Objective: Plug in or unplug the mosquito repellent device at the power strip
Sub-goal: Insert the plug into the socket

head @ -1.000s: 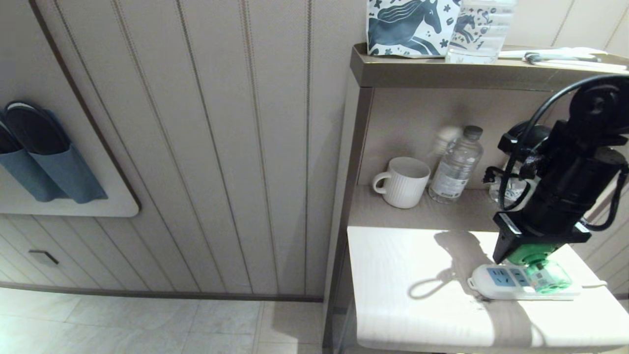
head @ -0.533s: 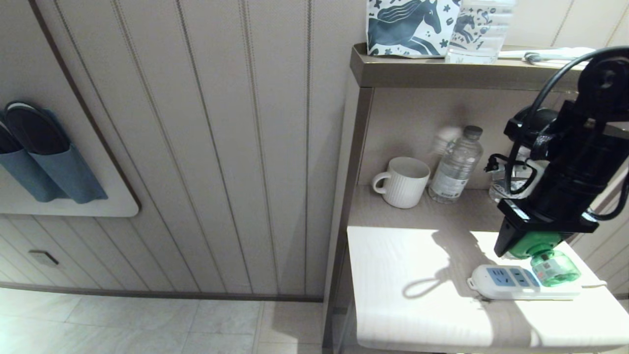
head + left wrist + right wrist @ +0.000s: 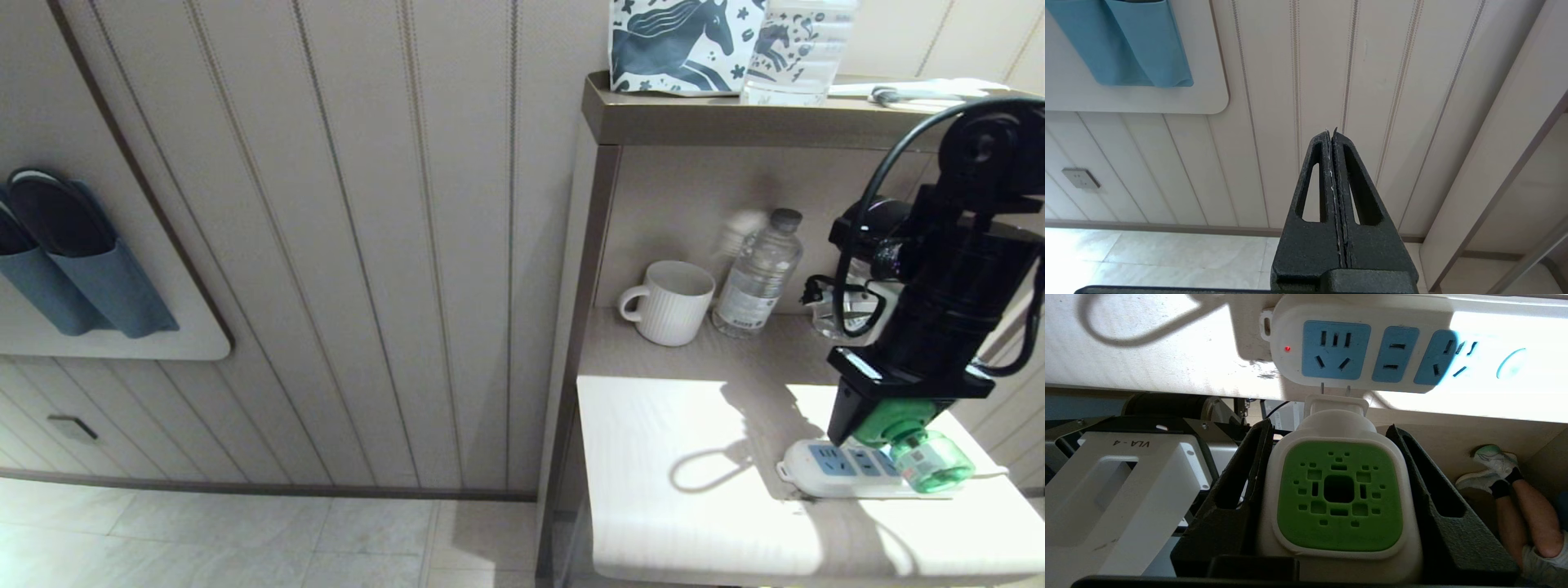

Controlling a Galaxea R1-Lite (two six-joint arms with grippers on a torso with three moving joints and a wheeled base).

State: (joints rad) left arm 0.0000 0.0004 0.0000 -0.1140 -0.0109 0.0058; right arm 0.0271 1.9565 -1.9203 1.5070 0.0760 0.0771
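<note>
The right gripper is clamped on the mosquito repellent device, one finger against each flat side of its white-and-green head. The device hangs just above the power strip, its two prongs bare and clear of the sockets, nearest the strip's front edge below the five-hole face. In the head view its green bottle juts out over the strip toward the cord end.

Handling, as judged: the device looks light, rigid and smooth-shelled. The present hold on the head is the sound one; the translucent bottle is likely the weaker part and should not bear force. The thin prongs could bend if pressed in off-line.

The left gripper is fully closed and empty, well away from the strip, facing wall panelling.
</note>
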